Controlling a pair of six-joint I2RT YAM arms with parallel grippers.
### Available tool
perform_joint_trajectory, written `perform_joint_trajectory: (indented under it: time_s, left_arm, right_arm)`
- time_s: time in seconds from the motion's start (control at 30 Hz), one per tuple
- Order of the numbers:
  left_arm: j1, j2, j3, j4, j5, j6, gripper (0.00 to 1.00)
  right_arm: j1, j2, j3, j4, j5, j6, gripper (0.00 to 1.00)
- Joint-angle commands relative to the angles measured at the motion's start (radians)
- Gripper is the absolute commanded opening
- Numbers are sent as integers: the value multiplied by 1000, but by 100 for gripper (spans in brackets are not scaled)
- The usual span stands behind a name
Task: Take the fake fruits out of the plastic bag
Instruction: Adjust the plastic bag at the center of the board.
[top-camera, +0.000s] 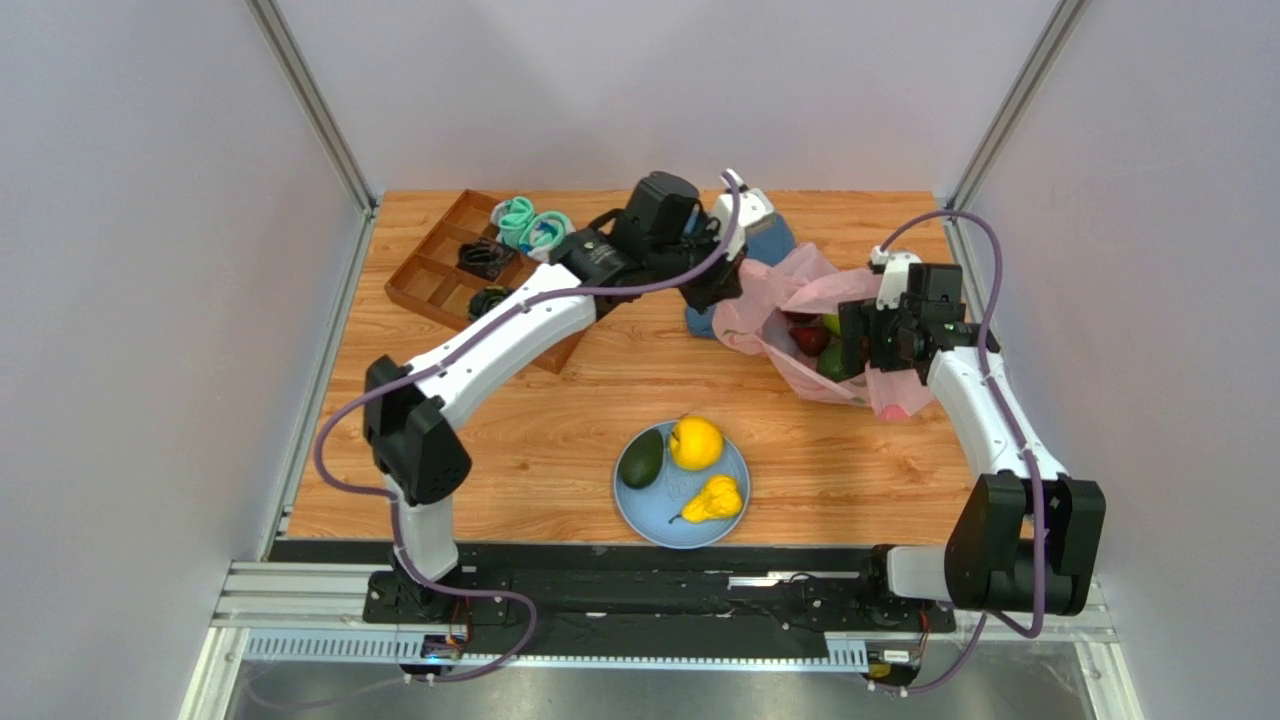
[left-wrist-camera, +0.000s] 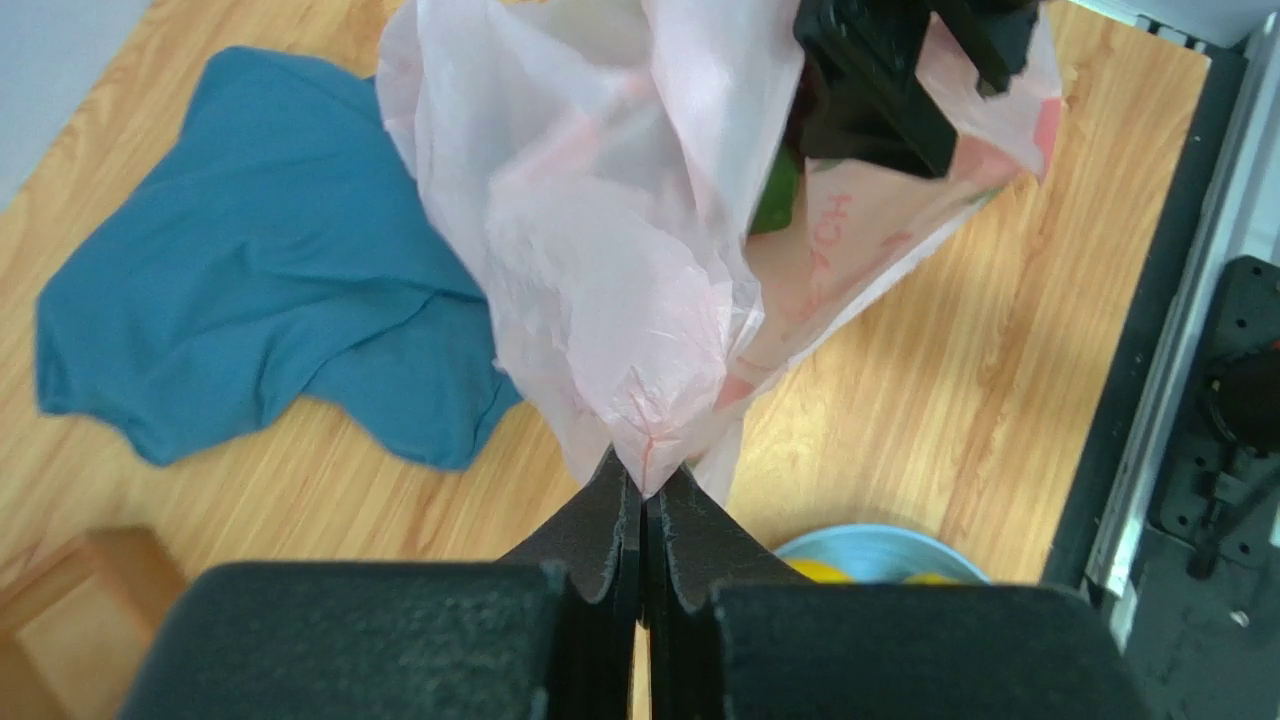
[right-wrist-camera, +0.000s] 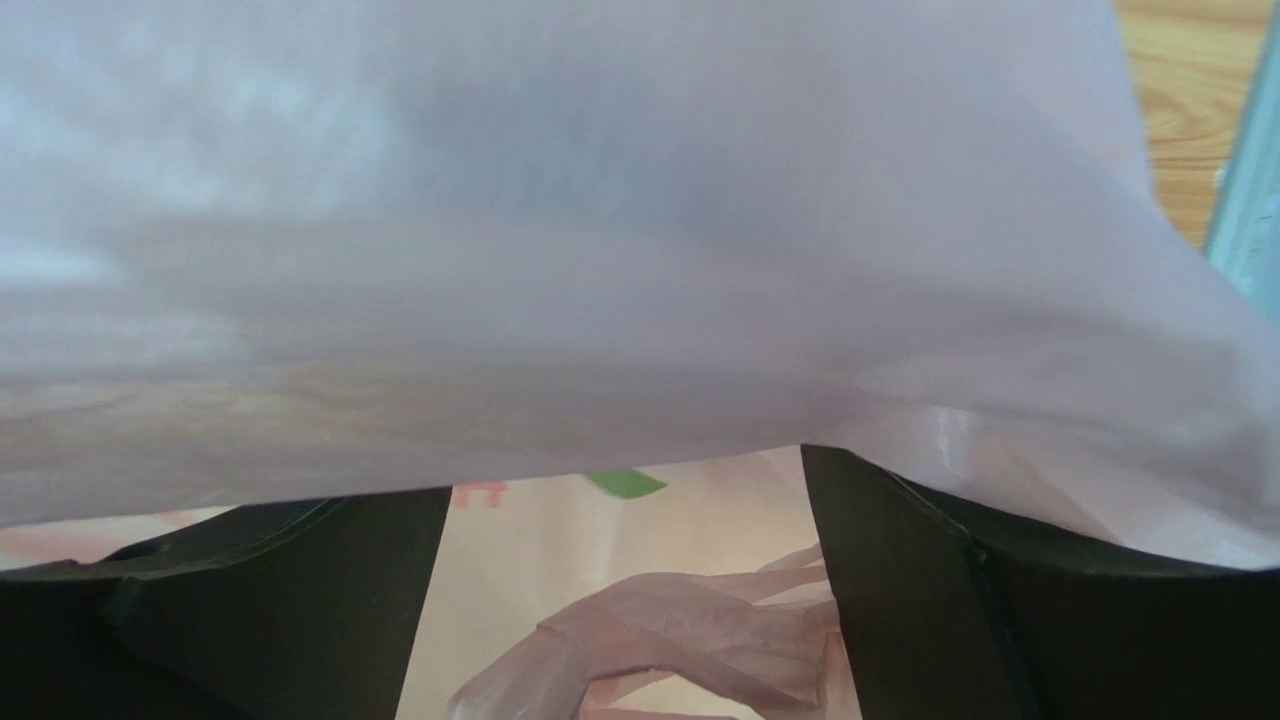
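The pink plastic bag (top-camera: 781, 293) lies at the back right of the table. My left gripper (top-camera: 732, 297) is shut on the bag's left edge and holds it up; the left wrist view shows its jaws (left-wrist-camera: 646, 483) pinching the pink film (left-wrist-camera: 601, 225). My right gripper (top-camera: 837, 357) is open at the bag's mouth, and film (right-wrist-camera: 601, 225) drapes over its spread fingers (right-wrist-camera: 301, 600). A dark red fruit (top-camera: 812, 339) and green fruits (top-camera: 831, 321) show inside the bag. A dark green avocado (top-camera: 642, 459), a yellow citrus (top-camera: 694, 443) and a yellow pear (top-camera: 714, 500) lie on the blue plate (top-camera: 639, 507).
A dark blue cloth (left-wrist-camera: 256, 330) lies on the table by the bag's far side. A brown compartment tray (top-camera: 436, 278) with teal socks (top-camera: 534, 225) stands at the back left. The plate's rim (left-wrist-camera: 879, 548) shows in the left wrist view.
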Motion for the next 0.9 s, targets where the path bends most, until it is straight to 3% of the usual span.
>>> perform_joint_trajectory:
  time_s: [0.0,0.1,0.3,0.53,0.67,0.87]
  left_arm:
    - [-1,-214,-94,9,55,15,0]
    - [-5,-258,-240,3,83,4,0]
    - [-22,-240,-321,35,195,-59,0]
    - [-45,-165,-260,44,183,-91,0]
    - [-50,-140,-231,40,164,-96,0]
    - [-48,-136,-225,37,144,-97,0]
  right_arm:
    - [-12,-44,17,-5,15,-38,90]
    - [-12,-107,-76,-27,38,-83,88]
    - [-11,-188,-91,-160,30,-94,82]
    - [20,-259,100,-353,-232,-210,79]
    - [79,-287,91,-291,-337,-209,74]
    - [167,-176,135,-221,-424,-250,62]
